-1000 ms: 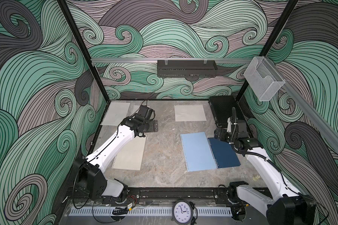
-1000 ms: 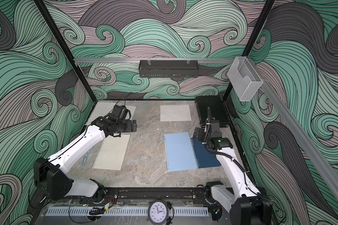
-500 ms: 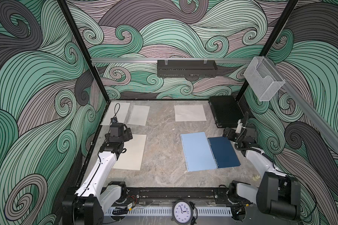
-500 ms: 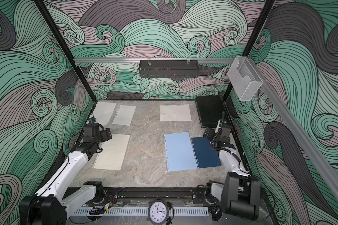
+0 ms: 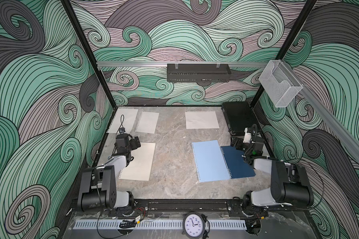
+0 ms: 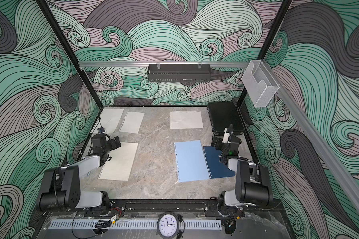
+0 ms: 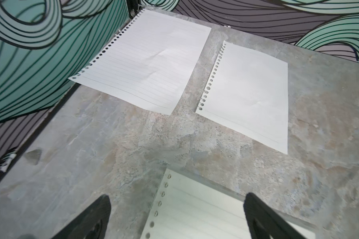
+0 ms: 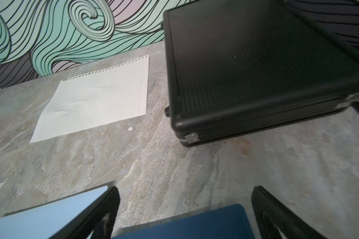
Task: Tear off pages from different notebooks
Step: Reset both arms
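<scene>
Three loose pages lie along the back of the table: two at the left (image 5: pixel 123 120) (image 5: pixel 147 122) and one in the middle (image 5: pixel 201 119). The cream notebook (image 5: pixel 141 161) lies at the left. My left gripper (image 5: pixel 136 142) hovers open over its far corner, nothing between its fingers (image 7: pixel 95 215). The light blue notebook (image 5: pixel 209 161) and the navy notebook (image 5: pixel 236 163) lie side by side at the right, both closed. My right gripper (image 5: pixel 235 142) hangs open over the navy notebook's (image 8: pixel 195 225) far edge, holding nothing.
A flat black case (image 5: pixel 238 118) lies in the back right corner, just beyond my right gripper. A black rack (image 5: pixel 198 72) and a clear holder (image 5: pixel 278 84) hang on the walls. Small paper scraps (image 8: pixel 130 128) dot the table. A clock (image 5: pixel 193 225) sits at the front edge.
The left arm has drawn back from the far half of the table, and both arms have folded toward the front. The left arm's retreat uncovers the second page at the back left. Both grippers stayed open.
</scene>
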